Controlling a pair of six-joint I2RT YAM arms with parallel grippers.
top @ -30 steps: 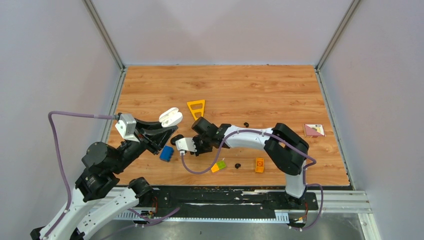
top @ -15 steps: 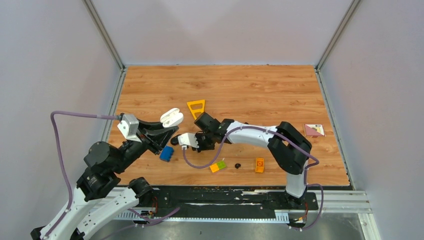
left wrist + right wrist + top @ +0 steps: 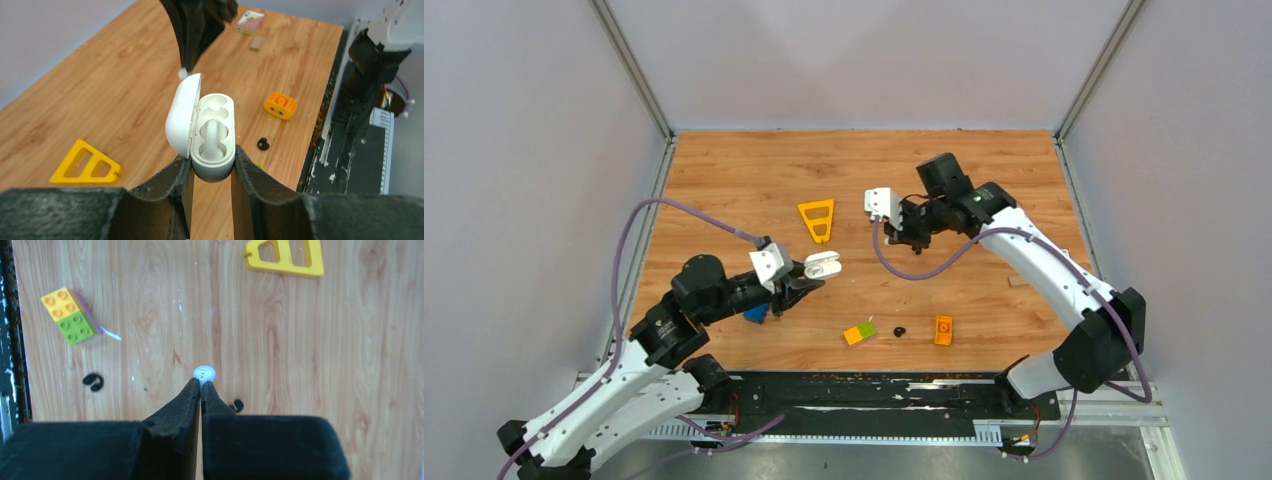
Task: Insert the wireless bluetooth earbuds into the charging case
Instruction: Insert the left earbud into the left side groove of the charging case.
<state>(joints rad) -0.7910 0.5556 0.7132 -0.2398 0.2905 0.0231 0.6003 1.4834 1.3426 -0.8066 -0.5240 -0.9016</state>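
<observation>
My left fingers (image 3: 245,167) clamp the open case (image 3: 212,135) off the surface (image 3: 984,180), ready for loading, while my right fingers (image 3: 192,393) pinch the white bud (image 3: 204,373) at their tips, well apart from it.

the table (image 3: 984,170) is viewed whole from high behind; the left wrist view is aimed low across it, the right straight down; the yellow triangle (image 3: 816,219) is shared.
</observation>
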